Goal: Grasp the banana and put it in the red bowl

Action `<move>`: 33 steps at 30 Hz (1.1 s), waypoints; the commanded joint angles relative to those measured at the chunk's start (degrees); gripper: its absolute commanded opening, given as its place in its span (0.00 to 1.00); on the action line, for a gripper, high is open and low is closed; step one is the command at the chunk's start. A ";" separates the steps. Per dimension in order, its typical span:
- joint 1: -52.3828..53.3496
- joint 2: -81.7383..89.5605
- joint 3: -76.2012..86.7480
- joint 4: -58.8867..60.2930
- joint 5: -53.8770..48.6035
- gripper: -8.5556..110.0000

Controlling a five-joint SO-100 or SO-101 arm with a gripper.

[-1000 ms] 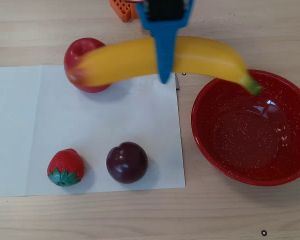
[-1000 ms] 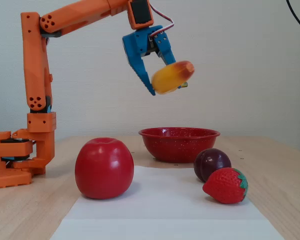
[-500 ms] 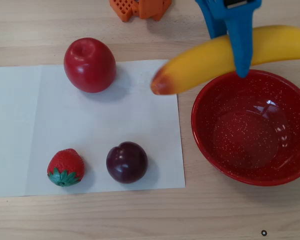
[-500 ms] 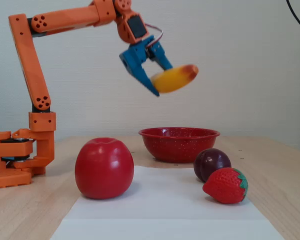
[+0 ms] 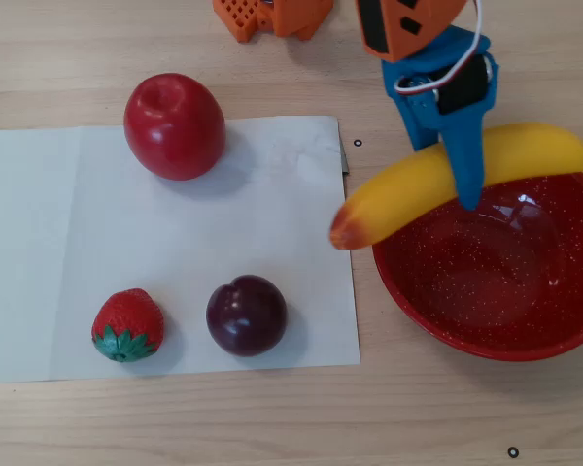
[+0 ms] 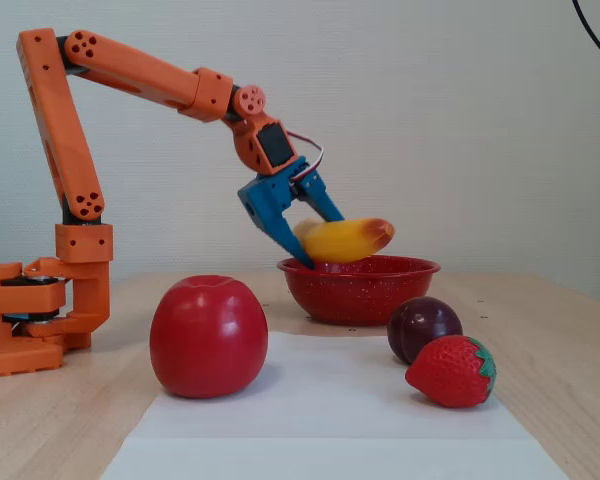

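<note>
The yellow banana [image 5: 437,184] with its orange-red tip toward the left lies across the far rim of the speckled red bowl [image 5: 496,282] in the overhead view. My blue gripper [image 5: 457,180] is shut on the banana's middle, one finger [image 5: 463,160] lying over its top. In the fixed view the gripper [image 6: 315,240] holds the banana [image 6: 348,240] just above the bowl [image 6: 358,290], its lower fingertip at the bowl's rim.
A red apple [image 5: 175,126], a strawberry [image 5: 128,326] and a dark plum [image 5: 246,315] sit on a white paper sheet [image 5: 155,243] left of the bowl. The arm's orange base [image 6: 30,315] stands at the far left in the fixed view.
</note>
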 commanded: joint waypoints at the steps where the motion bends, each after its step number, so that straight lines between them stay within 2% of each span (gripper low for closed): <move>1: 2.02 10.37 -2.37 -4.31 1.93 0.13; 8: 3.16 9.23 -1.67 -4.22 0.18 0.28; 17: 2.55 7.73 -5.71 -0.97 0.62 0.33; 21: 1.85 7.65 -11.34 3.52 -0.35 0.30; 31: -2.99 6.86 -30.94 22.68 -1.05 0.08; 33: -4.92 6.15 -34.63 27.25 -1.49 0.08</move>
